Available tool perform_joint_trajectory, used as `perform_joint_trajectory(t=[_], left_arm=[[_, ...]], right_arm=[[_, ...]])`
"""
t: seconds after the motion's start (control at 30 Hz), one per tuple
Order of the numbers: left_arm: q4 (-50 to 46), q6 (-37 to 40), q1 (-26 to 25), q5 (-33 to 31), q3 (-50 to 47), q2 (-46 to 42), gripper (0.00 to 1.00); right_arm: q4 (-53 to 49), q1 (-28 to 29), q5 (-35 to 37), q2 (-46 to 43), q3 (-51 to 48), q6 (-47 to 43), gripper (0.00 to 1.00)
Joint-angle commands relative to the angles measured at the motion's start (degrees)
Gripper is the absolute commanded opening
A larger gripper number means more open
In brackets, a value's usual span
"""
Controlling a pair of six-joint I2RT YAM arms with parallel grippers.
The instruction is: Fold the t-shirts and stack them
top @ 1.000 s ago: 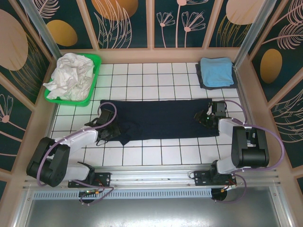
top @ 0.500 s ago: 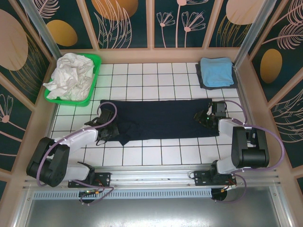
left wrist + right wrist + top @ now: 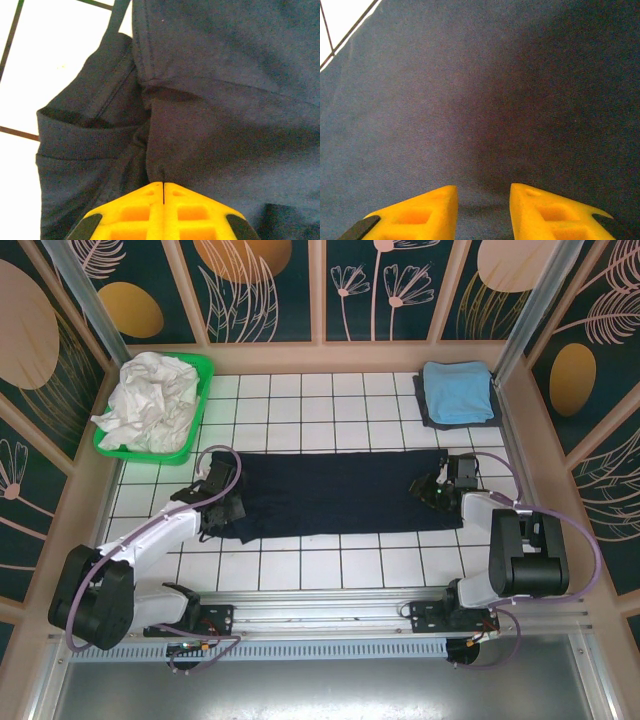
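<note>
Basket [image 3: 204, 402], one; navy shirt [image 3: 330, 495], one; light blue shirt [image 3: 458, 392], one.

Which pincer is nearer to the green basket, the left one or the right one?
Left. The left pincer grips the end of the navy shirt just below the green basket in the top view; the right pincer is at that shirt's opposite end.

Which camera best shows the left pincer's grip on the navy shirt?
Left wrist view: the left pincer is shut, pinching a fold of the navy shirt. The top view has that arm covering the grip. The right wrist view shows flat navy cloth elsewhere.
</note>
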Motion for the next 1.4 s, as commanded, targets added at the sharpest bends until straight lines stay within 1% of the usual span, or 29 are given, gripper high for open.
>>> perform_joint_trajectory(t=[0.0, 0.03, 0.07, 0.1, 0.13, 0.17, 0.23, 0.27, 0.3, 0.33, 0.43, 0.5, 0.57, 0.63, 0.73, 0.8, 0.9, 1.03, 1.13, 1.2, 1.27, 1.37], left_arm=[[-3.3, -0.9, -0.1, -3.5, -0.5, 1.0, 0.0], [-3.9, -1.3, -0.1, -4.6, -0.4, 2.0, 0.0], [-4.2, -1.8, -0.1, -5.6, -0.2, 2.9, 0.05], [-4.4, -1.9, -0.1, -6.1, -0.1, 3.9, 0.08], [-4.6, -1.8, -0.1, -6.3, 0.2, 4.7, 0.08], [-4.6, -1.6, -0.1, -6.2, 0.4, 5.4, 0.13], [-5.0, -1.5, -0.1, -5.6, 1.2, 5.4, 0.2], [-5.5, -1.8, -0.1, -5.6, 1.8, 4.6, 0.28], [-6.0, -1.8, -0.1, -5.4, 2.4, 3.7, 0.41], [-6.6, -1.9, -0.1, -5.4, 3.4, 2.4, 0.5], [-6.6, -1.1, -0.1, -5.4, 6.2, -1.3, 0.59], [-3.5, 0.1, -0.1, -4.4, 7.2, -1.8, 0.61], [0.9, 1.4, -0.1, -1.8, 8.3, 1.1, 0.61], [4.9, 2.4, -0.1, 0.4, 9.6, 7.0, 0.61], [6.9, 2.8, 0.0, -0.7, 12.8, 17.1, 0.6], [9.4, 3.1, 0.3, -0.5, 14.1, 22.1, 0.59], [12.5, 3.7, 1.9, 1.7, 16.3, 29.9, 0.58], [13.5, 6.0, 4.2, 3.1, 23.2, 38.8, 0.58], [12.8, 8.7, 6.1, 5.1, 32.3, 46.2, 0.58], [11.1, 10.9, 6.3, 6.5, 40.7, 51.9, 0.59], [9.7, 13.3, 6.4, 9.0, 49.6, 57.2, 0.59], [5.0, 15.2, 6.3, 11.7, 65.2, 64.6, 0.61]], right_arm=[[-5.4, 0.1, 1.6, 0.0, -2.0, -0.6, 0.35], [-5.5, 0.1, 1.6, 0.0, -2.0, -0.6, 0.34], [-5.5, 0.1, 1.6, 0.0, -2.0, -0.6, 0.35], [-5.7, 0.1, 1.7, -0.1, -2.0, -0.7, 0.34], [-5.9, 0.1, 1.8, -0.3, -1.9, -0.7, 0.34], [-6.5, 0.1, 2.0, -0.7, -1.7, -0.8, 0.35], [-7.4, 0.2, 2.2, -2.3, -1.4, -0.6, 0.35], [-8.3, 0.3, 2.4, -3.6, -1.2, -0.5, 0.35], [-8.9, 0.5, 2.6, -4.9, -0.9, -0.3, 0.35], [-9.7, 0.9, 2.9, -6.4, -0.5, 0.0, 0.35], [-10.9, 3.8, 4.2, -10.1, 1.3, 1.2, 0.35], [-10.4, 6.8, 5.4, -10.1, 3.1, 2.1, 0.35], [-8.9, 9.4, 5.9, -7.7, 5.0, 2.4, 0.35], [-8.3, 11.1, 6.2, -3.2, 7.5, 2.3, 0.35], [-7.8, 11.8, 7.6, 2.1, 9.7, 2.1, 0.35], [-7.9, 11.8, 8.5, 4.0, 9.8, 2.0, 0.35], [-8.8, 11.8, 9.4, 5.1, 8.6, 2.5, 0.35], [-11.3, 13.8, 10.1, 2.8, 4.7, 5.1, 0.36], [-15.0, 19.0, 10.7, 0.0, 2.1, 8.0, 0.37], [-18.2, 24.4, 10.8, -1.8, 1.5, 10.1, 0.37], [-22.0, 28.2, 10.8, -3.6, 2.5, 11.2, 0.38], [-24.6, 29.0, 13.7, -6.9, 5.3, 10.5, 0.4]])
